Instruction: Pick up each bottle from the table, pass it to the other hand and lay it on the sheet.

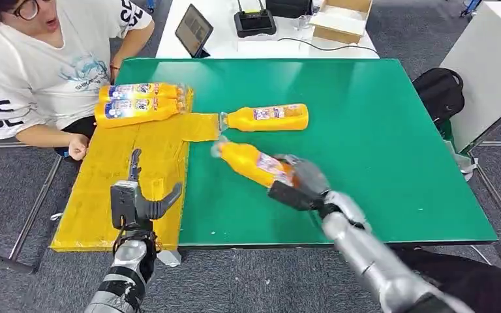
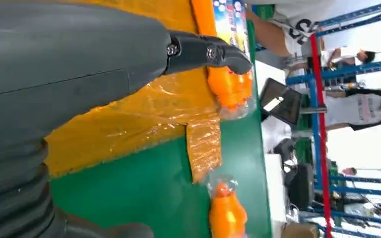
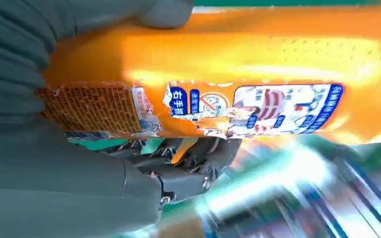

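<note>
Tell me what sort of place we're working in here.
Probably a lab or robot test room, not a home: a green-topped table with a person seated beside it, a tablet and electronics on a white desk behind, and blue metal racking.

An orange bottle (image 1: 256,163) with a white-and-blue printed label is showing at the centre of the frame, gripped in a dark grey right hand (image 1: 302,183). A yellow-orange sheet (image 1: 104,195) is covering the left side of a bright green table (image 1: 378,143). At upper left, a person's white T-shirt (image 1: 39,72) is displaying black lettering and a pale blue graphic.
</note>
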